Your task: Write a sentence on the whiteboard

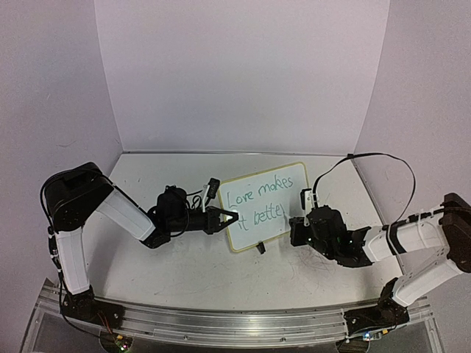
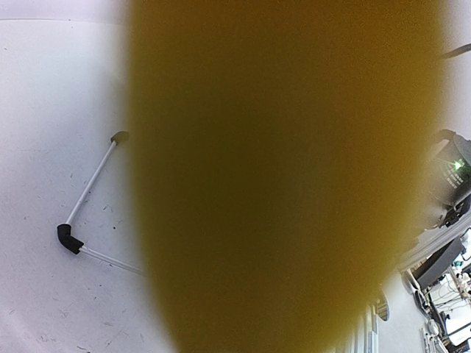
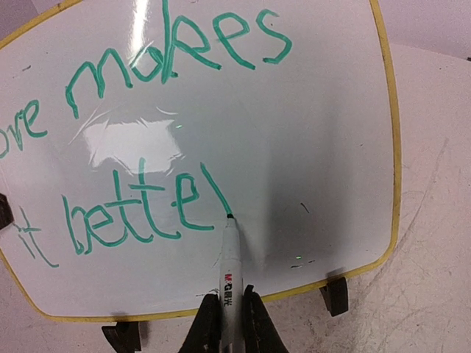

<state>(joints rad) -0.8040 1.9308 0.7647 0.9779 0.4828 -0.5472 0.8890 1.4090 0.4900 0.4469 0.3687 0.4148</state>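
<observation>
Since the whiteboard (image 1: 268, 202) is stood on edge on two small black clip feet (image 3: 335, 294) in the middle of the table (image 1: 184, 272), leaning back slightly, it is judged light, thin and stiff, and easily tipped or slid by pen pressure. The face is glossy and slick, and the green writing (image 3: 132, 213) would likely be smeared by any contact, so hold is best taken on the yellow frame (image 3: 394, 147) at a side edge, never on the face. That is how it looks to be braced: the left gripper (image 1: 224, 218) is seen closed onto the board's left edge, and its own wrist view is blanked by a yellow blur, probably the frame. The right gripper (image 3: 228, 312) is clamped shut on the lower barrel of a slim marker (image 3: 229, 261), whose tip is set on the board just after "bette". The barrel is judged smooth and light, so slip under side load is possible.
</observation>
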